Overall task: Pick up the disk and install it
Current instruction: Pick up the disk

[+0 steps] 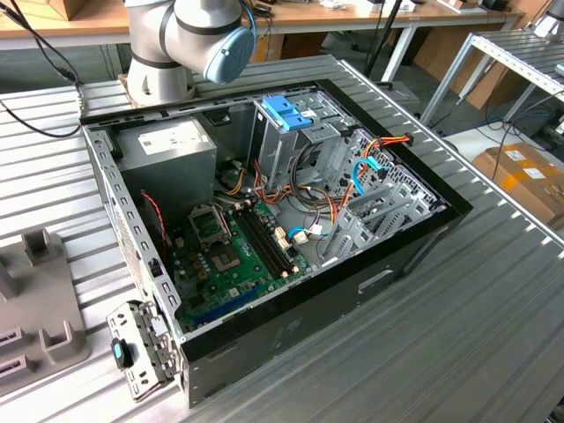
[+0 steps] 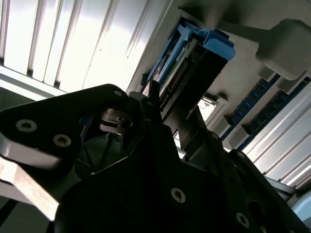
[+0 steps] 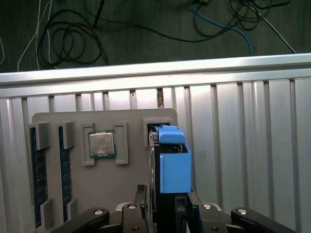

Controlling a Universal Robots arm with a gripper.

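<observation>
No text can be read. The white sticker (image 1: 173,135) on the power supply (image 1: 167,163) carries print too small to make out, as does the label (image 1: 527,159) on the cardboard box (image 1: 533,192). The chip (image 3: 101,144) shows only illegible marks.

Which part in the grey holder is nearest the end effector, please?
The blue-framed disk, standing on edge right at the end effector; the processor and two memory sticks sit farther aside.

A workshop-like lab: ribbed metal workbench (image 1: 458,335), opened computer case (image 1: 291,339), cardboard box (image 1: 524,176).
</observation>
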